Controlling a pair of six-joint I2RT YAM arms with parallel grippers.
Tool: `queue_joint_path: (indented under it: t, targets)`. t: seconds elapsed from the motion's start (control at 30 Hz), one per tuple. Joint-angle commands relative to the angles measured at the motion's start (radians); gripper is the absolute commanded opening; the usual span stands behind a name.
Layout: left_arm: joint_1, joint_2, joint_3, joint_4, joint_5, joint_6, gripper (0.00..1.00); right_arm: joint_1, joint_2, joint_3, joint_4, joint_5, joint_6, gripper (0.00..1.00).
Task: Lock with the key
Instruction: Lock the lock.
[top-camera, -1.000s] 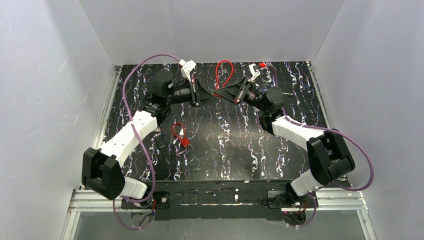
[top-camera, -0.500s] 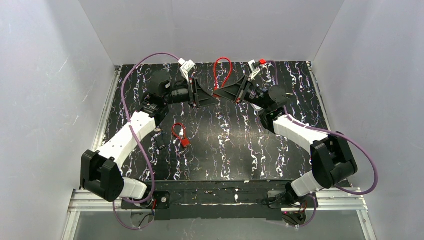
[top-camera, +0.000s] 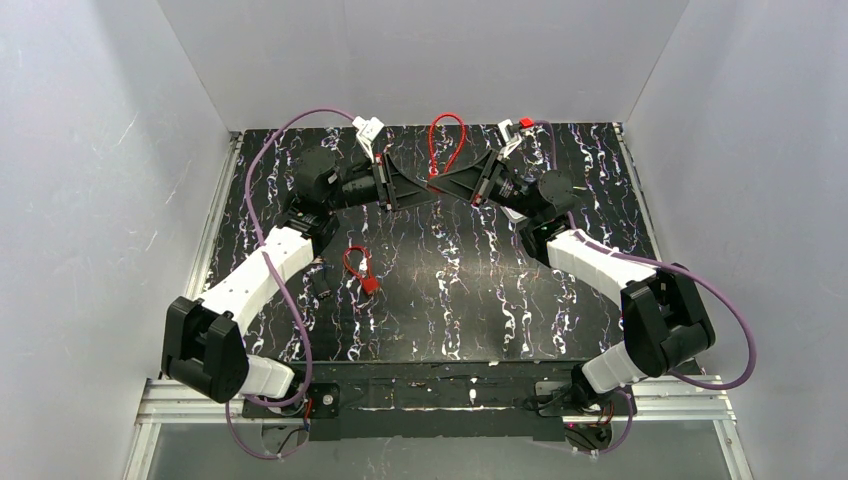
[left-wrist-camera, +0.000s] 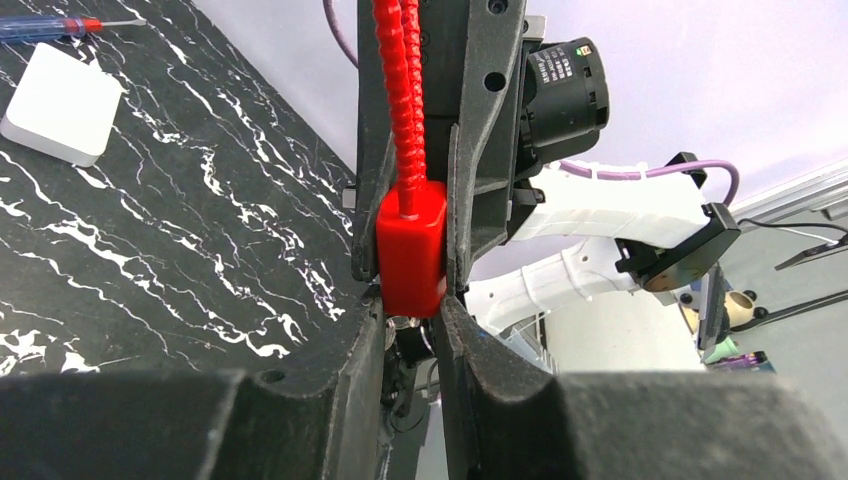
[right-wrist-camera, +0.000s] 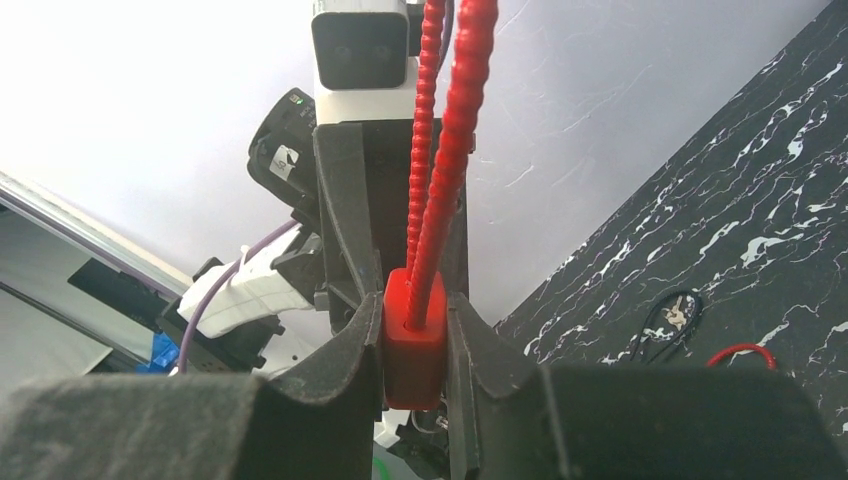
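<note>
A red cable lock (top-camera: 445, 140) hangs in the air at the back middle of the table. My right gripper (right-wrist-camera: 413, 300) is shut on its red block body (right-wrist-camera: 413, 335), with the ribbed cable rising from the top. My left gripper (left-wrist-camera: 410, 300) faces it from the other side, fingertips at the bottom corners of that body (left-wrist-camera: 410, 245). The key (left-wrist-camera: 428, 340), a dark head with a silver ring, sits under the lock between my left fingers. Whether they press on it does not show. In the top view both grippers meet at the lock, left gripper (top-camera: 420, 190) and right gripper (top-camera: 445, 186).
A second red cable lock (top-camera: 358, 265) lies on the black marbled table (top-camera: 470, 290) left of centre, with a black cord and keys (right-wrist-camera: 668, 318) beside it. A white box (left-wrist-camera: 60, 100) and a red-tipped screwdriver (left-wrist-camera: 60, 25) lie right of centre.
Both grippers have shifted a little toward the back wall with the lock between them, and the cable loop stands slightly higher. The right grip on the lock is unchanged.
</note>
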Motion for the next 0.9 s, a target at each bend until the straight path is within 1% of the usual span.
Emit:
queue_joint_path:
  t: [0.0, 0.13, 0.27, 0.43, 0.53, 0.57, 0.63, 0.67, 0.87]
  targets:
    - [0.005, 0.001, -0.021, 0.111, -0.011, -0.065, 0.16, 0.003, -0.027, 0.022, 0.107, 0.025, 0.016, 0.01]
    - [0.004, 0.0, -0.04, 0.115, -0.025, -0.074, 0.12, 0.003, -0.026, 0.02, 0.123, 0.029, 0.026, 0.01]
    - [0.005, -0.011, -0.075, 0.125, -0.042, -0.097, 0.0, 0.003, -0.024, 0.017, 0.137, 0.04, 0.038, 0.01]
    - [0.004, -0.021, -0.111, 0.141, -0.05, -0.144, 0.0, 0.003, -0.017, 0.016, 0.172, 0.045, 0.059, 0.01]
    - [0.005, -0.026, -0.121, 0.149, -0.046, -0.145, 0.0, 0.003, -0.012, 0.024, 0.173, 0.046, 0.062, 0.01]
    - [0.004, -0.03, -0.121, 0.149, -0.043, -0.137, 0.02, 0.003, -0.011, 0.025, 0.167, 0.047, 0.062, 0.01]
    - [0.005, -0.038, -0.122, 0.149, -0.045, -0.125, 0.19, 0.003, -0.011, 0.026, 0.153, 0.05, 0.057, 0.01]
    - [0.005, -0.041, -0.121, 0.15, -0.047, -0.121, 0.23, 0.003, -0.012, 0.026, 0.145, 0.05, 0.053, 0.01]
    - [0.004, -0.05, -0.099, 0.148, -0.069, -0.114, 0.3, 0.003, -0.005, 0.034, 0.038, 0.064, 0.006, 0.01]
